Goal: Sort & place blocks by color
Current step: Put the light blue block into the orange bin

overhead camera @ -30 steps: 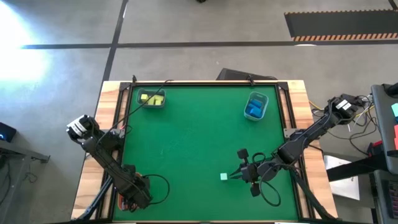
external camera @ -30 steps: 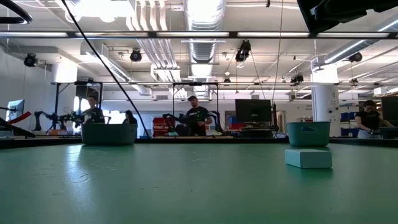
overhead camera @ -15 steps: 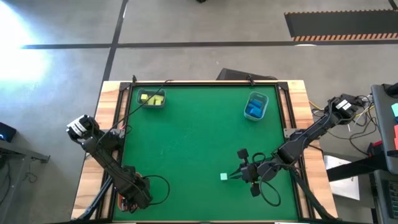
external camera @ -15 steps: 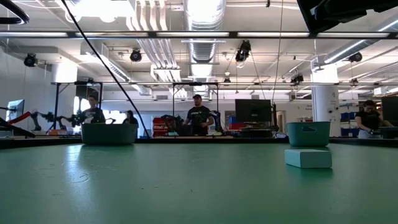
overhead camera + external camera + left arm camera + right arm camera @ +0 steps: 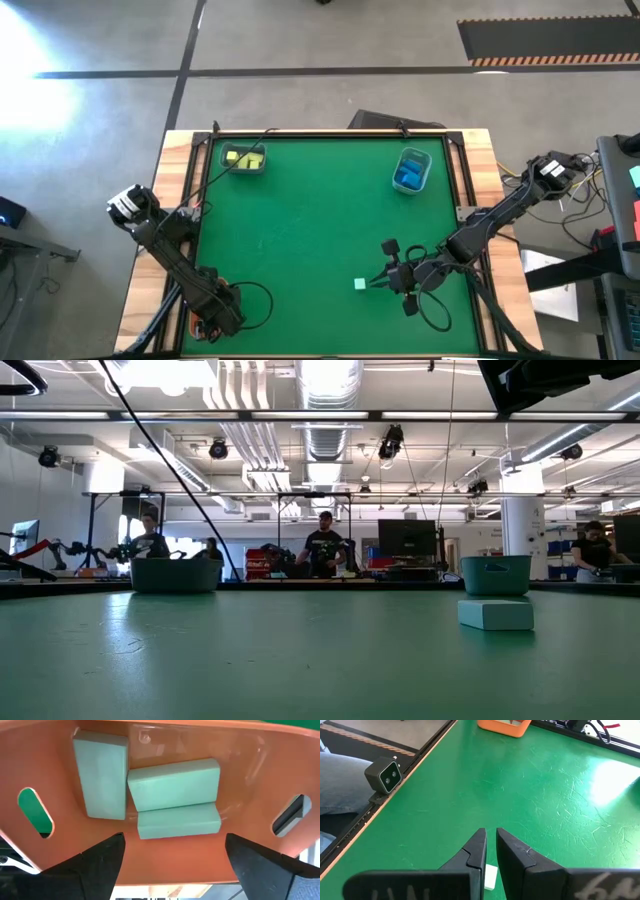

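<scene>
Left hand point(image 5: 170, 857) wide open over 3 mint blocks point(image 5: 172, 785); right hand point(image 5: 490, 851) shut, apparently empty.

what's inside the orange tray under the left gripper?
Three pale mint green blocks lie in the orange tray, packed together and touching. The open left gripper hangs over them, holding nothing. Whether anything lies under the blocks cannot be seen.

Blocks spread around the table point(image 5: 300, 230)

One block point(image 5: 360, 285) lies alone near the table's front edge, right of centre. Two trays point(image 5: 245, 160) point(image 5: 411, 170) sit at its far corners; three blocks point(image 5: 170, 785) lie together inside a third tray point(image 5: 150, 855) at its front left.
</scene>
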### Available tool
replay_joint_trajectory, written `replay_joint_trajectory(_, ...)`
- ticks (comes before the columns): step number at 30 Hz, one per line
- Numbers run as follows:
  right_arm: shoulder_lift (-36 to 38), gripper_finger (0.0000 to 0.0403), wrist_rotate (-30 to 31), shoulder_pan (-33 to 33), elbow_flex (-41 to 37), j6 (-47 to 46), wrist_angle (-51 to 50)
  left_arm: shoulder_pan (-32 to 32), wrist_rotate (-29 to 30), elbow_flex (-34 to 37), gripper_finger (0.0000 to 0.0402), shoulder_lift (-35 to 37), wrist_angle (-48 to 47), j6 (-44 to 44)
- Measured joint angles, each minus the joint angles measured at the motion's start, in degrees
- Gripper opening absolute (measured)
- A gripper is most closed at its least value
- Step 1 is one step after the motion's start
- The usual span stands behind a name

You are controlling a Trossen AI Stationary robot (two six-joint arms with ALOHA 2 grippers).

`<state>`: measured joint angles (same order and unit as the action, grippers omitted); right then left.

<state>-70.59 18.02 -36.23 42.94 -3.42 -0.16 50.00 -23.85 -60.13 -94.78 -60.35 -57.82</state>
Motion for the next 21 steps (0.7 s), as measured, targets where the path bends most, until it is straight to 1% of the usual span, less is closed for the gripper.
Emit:
replay_joint_trajectory(4,0.0,0.0031,0.0,0.0,0.0,0.0,0.0,-1.0,-1.6,-1.2,0.0328,0.0,-0.1,-0.9)
replay_joint_trajectory(7,0.0,0.0031,0.0,0.0,0.0,-0.2,0.0,-2.2,-3.0,-2.7,0.0327,0.0,-0.1,-3.9)
replay_joint_trajectory(12,0.0,0.0031,0.0,0.0,0.0,-2.8,-0.5,-4.6,-1.7,-4.9,0.0326,0.1,-0.1,-7.4)
replay_joint_trajectory(14,0.0,0.0031,0.0,0.0,0.3,-3.8,-2.4,-5.6,1.6,-5.6,0.0326,0.1,-0.1,-7.7)
replay_joint_trajectory(17,0.0,0.0031,0.0,0.0,1.1,-6.1,-5.0,-6.9,8.6,-7.2,0.0326,0.2,-0.1,-5.4)
replay_joint_trajectory(19,0.0,0.0031,0.0,0.0,1.8,-7.4,-7.0,-7.8,14.9,-8.7,0.0326,0.2,0.0,-2.3)
replay_joint_trajectory(21,0.0,0.0031,0.0,0.0,2.3,-8.3,-8.4,-8.6,22.6,-10.6,0.0326,0.2,0.1,1.2)
